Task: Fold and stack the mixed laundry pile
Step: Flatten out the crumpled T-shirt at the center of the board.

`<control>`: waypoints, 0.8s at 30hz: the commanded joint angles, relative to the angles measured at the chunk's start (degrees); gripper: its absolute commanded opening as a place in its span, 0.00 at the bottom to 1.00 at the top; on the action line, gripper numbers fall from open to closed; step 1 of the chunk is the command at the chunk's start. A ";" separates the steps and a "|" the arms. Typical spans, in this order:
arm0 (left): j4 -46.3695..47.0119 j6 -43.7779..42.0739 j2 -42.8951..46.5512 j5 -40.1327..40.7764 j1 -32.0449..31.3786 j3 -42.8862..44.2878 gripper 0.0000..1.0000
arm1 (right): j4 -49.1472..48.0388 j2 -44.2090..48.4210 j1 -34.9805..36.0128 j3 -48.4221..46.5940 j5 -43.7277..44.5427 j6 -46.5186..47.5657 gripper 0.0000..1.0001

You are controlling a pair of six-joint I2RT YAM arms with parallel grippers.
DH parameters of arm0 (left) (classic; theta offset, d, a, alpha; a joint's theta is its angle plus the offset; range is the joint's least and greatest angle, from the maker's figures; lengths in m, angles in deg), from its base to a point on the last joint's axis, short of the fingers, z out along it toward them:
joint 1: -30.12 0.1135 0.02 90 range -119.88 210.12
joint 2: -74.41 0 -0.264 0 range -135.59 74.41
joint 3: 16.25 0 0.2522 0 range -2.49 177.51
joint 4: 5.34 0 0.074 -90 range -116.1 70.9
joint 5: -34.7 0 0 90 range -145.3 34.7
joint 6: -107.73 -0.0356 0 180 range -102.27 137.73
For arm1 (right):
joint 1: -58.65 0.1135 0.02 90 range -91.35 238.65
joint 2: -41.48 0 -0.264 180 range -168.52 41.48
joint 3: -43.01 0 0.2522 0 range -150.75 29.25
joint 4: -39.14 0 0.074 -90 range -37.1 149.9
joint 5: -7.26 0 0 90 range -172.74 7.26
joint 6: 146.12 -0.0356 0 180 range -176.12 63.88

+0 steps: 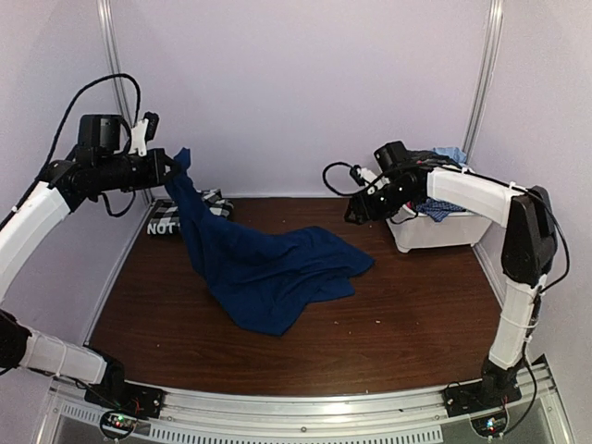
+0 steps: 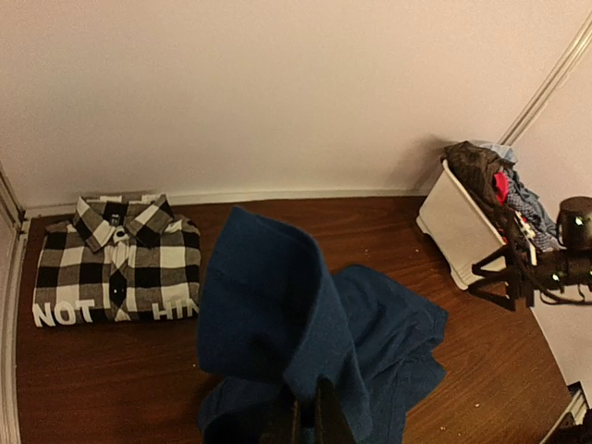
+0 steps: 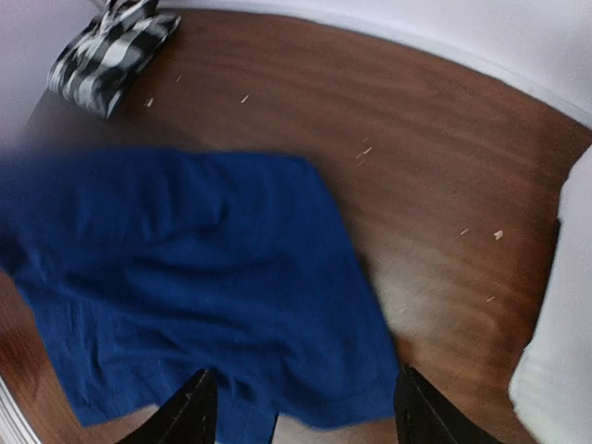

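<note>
Shirt point(image 2: 116, 268) with white "NOT" and "HIN"; left end effector point(image 2: 307, 416) tight on navy garment point(image 2: 277, 314), right end effector point(image 3: 303, 388) agape.

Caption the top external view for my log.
Left jaws hold one end of the navy cloth aloft, the rest on the table; right jaws open, empty, by the bin.

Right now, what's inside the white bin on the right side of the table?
The white bin holds heaped clothes: a dark garment on top, a red piece and light blue plaid fabric. Anything lower is hidden by its wall and that heap.
</note>
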State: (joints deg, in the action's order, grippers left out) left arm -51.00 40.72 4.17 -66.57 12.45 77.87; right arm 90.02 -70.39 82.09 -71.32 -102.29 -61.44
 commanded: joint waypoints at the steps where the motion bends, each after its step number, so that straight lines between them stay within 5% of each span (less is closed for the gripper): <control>1: 0.72 4.50 -1.43 3.58 0.49 -3.48 0.00 | -8.85 14.58 11.32 14.89 2.51 1.07 0.65; 7: -0.70 5.89 -5.66 7.49 0.51 -3.92 0.00 | -17.83 12.57 24.60 25.35 -4.43 2.09 0.55; 20: 0.21 5.24 -7.66 7.51 0.71 -4.39 0.00 | -14.72 -10.58 35.72 10.32 -4.71 7.43 0.64; 24: 1.31 5.22 -7.59 7.00 0.80 -5.32 0.00 | -11.58 -13.98 37.16 7.98 -2.69 8.91 0.58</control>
State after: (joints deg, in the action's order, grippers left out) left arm -53.34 46.16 -3.39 -59.35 12.73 73.72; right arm 75.84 -82.76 118.18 -59.83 -107.28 -54.99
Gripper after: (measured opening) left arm 0.033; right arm 0.633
